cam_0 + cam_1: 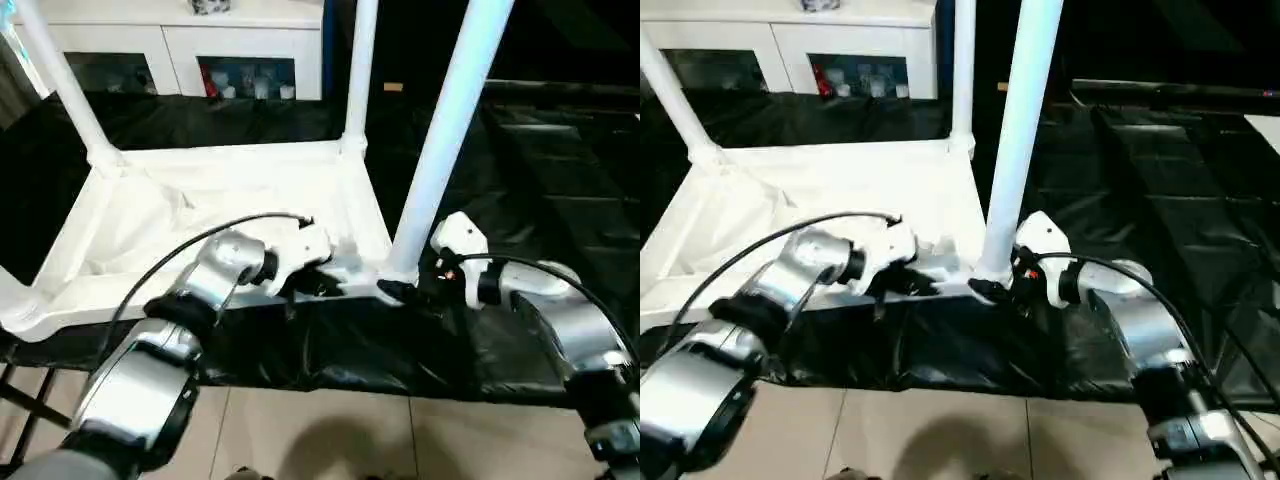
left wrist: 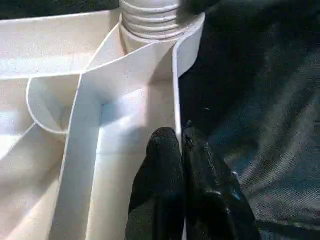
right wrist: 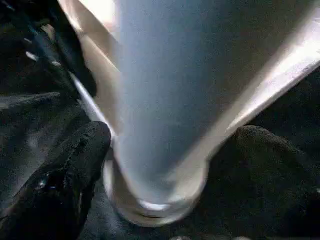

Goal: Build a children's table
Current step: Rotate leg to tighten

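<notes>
Legs stand in the upturned children's table [image 1: 230,215] on the black-draped table [image 1: 560,190], where the left gripper [image 2: 181,145] pinches its rim and the right gripper [image 3: 165,165] straddles the near leg [image 1: 450,130], which probably needs twisting home next.

Bright overhead glare, blurred wrist close-ups

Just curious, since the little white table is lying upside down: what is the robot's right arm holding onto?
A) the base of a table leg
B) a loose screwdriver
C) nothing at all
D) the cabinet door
A: the right end effector has its black fingers either side of the base of the near leg, where it enters the tabletop's corner.
</notes>
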Robot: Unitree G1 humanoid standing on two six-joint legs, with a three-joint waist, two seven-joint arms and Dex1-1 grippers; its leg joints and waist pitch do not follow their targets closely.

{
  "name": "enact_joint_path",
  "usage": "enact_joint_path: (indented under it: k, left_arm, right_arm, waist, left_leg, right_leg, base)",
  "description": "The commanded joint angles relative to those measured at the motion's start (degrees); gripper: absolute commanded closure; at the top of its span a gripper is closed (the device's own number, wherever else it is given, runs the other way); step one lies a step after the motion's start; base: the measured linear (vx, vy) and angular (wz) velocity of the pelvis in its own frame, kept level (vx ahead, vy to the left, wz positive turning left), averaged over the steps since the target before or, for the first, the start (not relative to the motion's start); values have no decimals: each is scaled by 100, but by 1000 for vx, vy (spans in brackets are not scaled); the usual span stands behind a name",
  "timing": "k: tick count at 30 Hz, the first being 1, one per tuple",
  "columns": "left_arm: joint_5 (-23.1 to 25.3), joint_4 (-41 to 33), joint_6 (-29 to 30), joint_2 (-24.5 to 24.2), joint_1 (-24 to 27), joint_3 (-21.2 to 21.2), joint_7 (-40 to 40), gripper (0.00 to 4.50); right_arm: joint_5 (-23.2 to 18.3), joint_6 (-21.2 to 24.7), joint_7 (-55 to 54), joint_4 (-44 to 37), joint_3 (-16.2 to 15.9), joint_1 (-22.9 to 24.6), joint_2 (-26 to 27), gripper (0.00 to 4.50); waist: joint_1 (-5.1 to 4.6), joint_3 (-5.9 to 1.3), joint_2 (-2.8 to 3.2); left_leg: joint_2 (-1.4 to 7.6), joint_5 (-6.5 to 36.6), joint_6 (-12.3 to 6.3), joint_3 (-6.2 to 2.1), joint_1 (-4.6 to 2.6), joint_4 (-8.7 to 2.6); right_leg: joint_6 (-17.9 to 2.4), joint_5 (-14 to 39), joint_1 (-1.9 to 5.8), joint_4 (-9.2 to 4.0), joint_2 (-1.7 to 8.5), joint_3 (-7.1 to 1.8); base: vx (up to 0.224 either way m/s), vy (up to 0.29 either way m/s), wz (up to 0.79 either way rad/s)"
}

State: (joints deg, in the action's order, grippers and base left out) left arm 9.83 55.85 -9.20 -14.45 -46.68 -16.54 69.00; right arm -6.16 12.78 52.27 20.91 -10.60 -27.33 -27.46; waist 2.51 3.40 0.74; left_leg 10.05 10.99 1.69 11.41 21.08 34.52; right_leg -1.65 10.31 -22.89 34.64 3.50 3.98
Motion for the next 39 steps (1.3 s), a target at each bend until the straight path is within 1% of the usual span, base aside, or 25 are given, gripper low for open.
enact_joint_path:
  k: [1, 2, 3, 5, 7, 8, 9, 10, 11, 12, 17, 20, 21, 22, 24, 25, 26, 28, 30, 32, 35, 36, 37, 38, 39]
  left_arm:
    - [162, 80, 17, -98, 203, -218, 209, 449]
    - [148, 60, 53, -99, 208, -207, 183, 449]
    - [126, 40, 66, -90, 211, -186, 153, 449]
    - [75, 11, 143, -68, 206, -128, 105, 449]
    - [58, 38, 207, -52, 186, -101, 76, 449]
    - [45, 38, 228, -49, 182, -93, 56, 450]
    - [37, 31, 227, -46, 184, -93, 40, 450]
    - [21, 7, 257, -37, 199, -89, 35, 450]
    - [16, -5, 270, -33, 207, -89, 41, 450]
    - [17, -12, 256, -34, 213, -93, 49, 450]
    - [16, -68, 249, -48, 241, -95, 43, 450]
    - [29, -75, 259, -61, 232, -102, 28, 450]
    - [36, -77, 262, -64, 230, -107, 27, 450]
    - [30, -92, 287, -73, 223, -114, 24, 450]
    - [17, -105, 306, -85, 212, -112, 43, 450]
    - [10, -110, 312, -91, 209, -114, 52, 450]
    - [7, -111, 314, -94, 207, -114, 55, 450]
    - [17, -109, 330, -114, 204, -129, 70, 450]
    - [27, -113, 351, -119, 204, -134, 45, 450]
    - [65, -154, 505, 4, 216, -102, -340, 450]
    - [68, -203, 671, 191, 241, -64, -703, 450]
    - [44, -265, 885, 508, 270, -4, -1179, 450]
    - [18, -340, 1043, 780, 293, 18, -1489, 450]
    - [8, -378, 1101, 896, 302, 20, -1604, 450]
    - [-35, -398, 1192, 1076, 293, 54, -1774, 450]
  right_arm:
    - [56, -84, -67, 166, -8, -154, 63, 0]
    - [64, -87, -35, 204, -33, -174, 64, 0]
    - [89, -110, 0, 247, -68, -191, 61, 0]
    - [99, -198, 118, 367, -137, -227, 69, 0]
    - [72, -211, 204, 386, -167, -222, 82, 0]
    - [80, -252, 258, 424, -197, -227, 102, 18]
    - [88, -269, 280, 448, -215, -226, 121, 18]
    - [131, -317, 267, 501, -243, -228, 148, 30]
    - [158, -350, 249, 530, -256, -229, 160, 30]
    - [171, -377, 234, 564, -253, -238, 174, 40]
    - [271, -548, 91, 893, -239, -354, 305, 64]
    - [342, -645, -7, 1085, -273, -428, 357, 99]
    - [364, -680, -19, 1136, -289, -445, 367, 99]
    - [369, -731, -48, 1249, -270, -493, 415, 116]
    - [301, -711, -48, 1322, -217, -538, 492, 124]
    - [287, -710, -44, 1339, -201, -550, 516, 124]
    - [288, -710, -43, 1345, -199, -553, 523, 148]
    - [278, -725, -18, 1381, -188, -553, 575, 156]
    - [241, -730, 11, 1433, -144, -547, 648, 164]
    - [149, -661, -178, 1401, -34, -454, 848, 174]
    - [111, -568, -567, 1314, 54, -340, 1051, 176]
    - [30, -294, -1161, 1084, 174, -145, 1417, 177]
    - [11, -160, -1684, 923, 257, -6, 1755, 177]
    - [15, -127, -1913, 865, 289, 45, 1907, 177]
    - [39, -80, -2159, 817, 278, 83, 2119, 178]
  waist:
    - [20, -404, -131]
    - [23, -401, -116]
    - [16, -401, -127]
    - [21, -401, -129]
    - [13, -398, -155]
    - [17, -396, -146]
    - [18, -397, -151]
    - [14, -393, -170]
    - [12, -391, -167]
    - [7, -395, -170]
    - [-9, -403, -171]
    - [-33, -395, -173]
    - [-43, -386, -176]
    - [-47, -381, -180]
    - [-58, -377, -183]
    - [-65, -367, -181]
    - [-65, -370, -181]
    - [-63, -375, -187]
    - [-67, -377, -180]
    - [-72, -374, -175]
    - [-81, -369, -170]
    - [-78, -365, -169]
    - [-64, -349, -167]
    - [-83, -348, -172]
    - [-92, -345, -173]
  left_leg:
    - [341, 785, -503, -160, -41, -354]
    - [346, 791, -501, -164, -44, -357]
    - [350, 798, -498, -161, -44, -355]
    - [347, 788, -496, -158, -45, -351]
    - [341, 793, -511, -150, -43, -347]
    - [336, 820, -508, -150, -43, -343]
    - [334, 816, -506, -151, -38, -345]
    - [338, 824, -503, -153, -38, -346]
    - [339, 828, -496, -157, -40, -350]
    - [337, 821, -492, -158, -36, -349]
    - [338, 781, -499, -157, -37, -345]
    - [339, 838, -488, -159, -38, -348]
    - [336, 916, -470, -158, -42, -349]
    - [327, 954, -447, -159, -43, -345]
    - [320, 965, -432, -165, -29, -347]
    - [321, 1001, -401, -178, -21, -357]
    - [321, 1011, -392, -179, -24, -356]
    - [331, 1021, -373, -181, -39, -361]
    - [336, 1027, -368, -180, -40, -366]
    - [340, 1073, -350, -181, -46, -372]
    - [342, 1132, -291, -171, -87, -370]
    - [340, 1172, -284, -173, -101, -373]
    - [354, 1199, -214, -172, -132, -395]
    - [351, 1248, -190, -181, -120, -406]
    - [347, 1369, -135, -190, -129, -420]
  right_leg:
    - [-1259, 1223, 306, -438, 532, -303]
    - [-1283, 1206, 306, -433, 541, -303]
    - [-1295, 1201, 308, -430, 546, -304]
    - [-1306, 1186, 314, -426, 544, -309]
    - [-1304, 1200, 311, -430, 540, -310]
    - [-1299, 1270, 312, -435, 547, -307]
    - [-1280, 1306, 316, -439, 541, -304]
    - [-1263, 1346, 312, -444, 543, -307]
    - [-1253, 1375, 309, -441, 541, -305]
    - [-1241, 1380, 310, -441, 541, -305]
    - [-1289, 1248, 306, -426, 537, -308]
    - [-1300, 1321, 301, -433, 538, -303]
    - [-1274, 1474, 298, -452, 542, -302]
    - [-1231, 1607, 298, -467, 542, -303]
    - [-1191, 1735, 304, -476, 547, -301]
    - [-1085, 1976, 303, -501, 546, -289]
    - [-1064, 2015, 298, -506, 545, -292]
    - [-1057, 1992, 288, -501, 541, -301]
    - [-1104, 1897, 285, -494, 543, -306]
    - [-1140, 1869, 279, -498, 543, -303]
    - [-1193, 1847, 253, -507, 540, -323]
    - [-1195, 1898, 243, -518, 539, -320]
    - [-1153, 1981, 210, -539, 533, -327]
    - [-1130, 2066, 224, -540, 531, -321]
    - [-1066, 2272, 215, -556, 532, -316]
  base:
    - [0, 0, 0]
    - [0, 0, 0]
    - [0, 0, 0]
    - [0, 0, 0]
    - [0, 0, 0]
    - [0, 0, 0]
    - [0, 0, 0]
    - [0, 0, 0]
    - [0, 0, 0]
    - [0, 0, 0]
    - [0, 0, 0]
    - [0, 0, 0]
    - [0, 0, 0]
    - [0, 0, 0]
    - [0, 0, 0]
    - [0, 0, 0]
    - [0, 0, 0]
    - [0, 0, 0]
    - [0, 0, 0]
    - [0, 0, 0]
    - [0, 0, 0]
    - [0, 0, 0]
    - [0, 0, 0]
    - [0, 0, 0]
    - [0, 0, 0]
